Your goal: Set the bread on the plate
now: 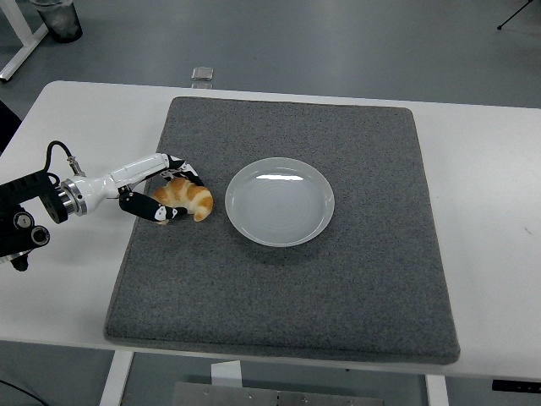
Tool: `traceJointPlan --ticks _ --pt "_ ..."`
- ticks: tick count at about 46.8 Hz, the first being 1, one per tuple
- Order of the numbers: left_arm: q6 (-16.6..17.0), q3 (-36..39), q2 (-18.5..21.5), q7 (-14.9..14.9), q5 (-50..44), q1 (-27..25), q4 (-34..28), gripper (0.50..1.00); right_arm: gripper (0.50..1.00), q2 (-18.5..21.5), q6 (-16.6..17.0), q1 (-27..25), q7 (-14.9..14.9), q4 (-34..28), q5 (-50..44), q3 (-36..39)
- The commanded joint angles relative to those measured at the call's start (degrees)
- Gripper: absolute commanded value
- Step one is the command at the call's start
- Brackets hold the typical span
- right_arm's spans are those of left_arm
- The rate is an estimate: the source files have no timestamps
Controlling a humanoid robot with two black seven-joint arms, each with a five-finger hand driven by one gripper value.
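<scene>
Bread sits in my grip: a golden croissant [188, 199] lying on the grey felt mat [287, 279], toward the mat's left side. My left robot hand [161, 190] comes in from the left edge of the view and is curled around the croissant's left end. Fingers [173, 162] arch over its far side, and the thumb [144, 205] presses in along its near side, so the roll is pinched between them. The croissant's right end pokes out past my fingertips and points toward the plate.

The white plate [280, 201] rests on the mat just to the right of the croissant, close by, with a narrow strip of mat showing between the two. Its shallow bowl holds nothing.

The mat covers most of the white surface [490, 169], which shows bare on both sides. My forearm [101, 186] crosses the bare left strip, white casing near the wrist and black further back.

A small grey object [202, 74] lies on the floor beyond the far edge of the surface, and a dark bin [57, 19] stands in the top left corner.
</scene>
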Motion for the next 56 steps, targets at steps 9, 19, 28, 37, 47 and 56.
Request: traceJointPlan --ticks 9,19,28,37,47,56 --pt "-0.1 0.0 0.7 -0.1 -0.1 -2.7 1.0 0.5 0.952 0.0 0.1 0.0 0.0 0.0 0.0 0.0" --pt "-0.6 -0.2 4.3 -0.2 -0.9 -4.6 1.6 0.5 0.952 0.0 0.0 0.0 0.0 0.0 0.0 0.0" --pt "-1.0 -4.9 8.3 -0.2 -1.3 -4.9 4.0 0.5 0.952 0.0 0.1 0.0 0.0 0.0 0.0 0.0" --pt "-7.1 -9.8 9.5 -0.2 -1.3 -9.9 11.4 0.5 0.952 0.0 0.0 0.0 0.0 0.0 0.0 0.0" --pt "-13.7 -9.8 8.3 0.0 -1.3 -19.4 15.7 0.5 0.952 0.0 0.1 0.0 0.0 0.0 0.0 0.0" --pt "-15.6 -8.7 0.3 0.5 -1.0 -27.2 17.5 0.5 0.952 0.0 0.1 0.0 0.0 0.0 0.0 0.0"
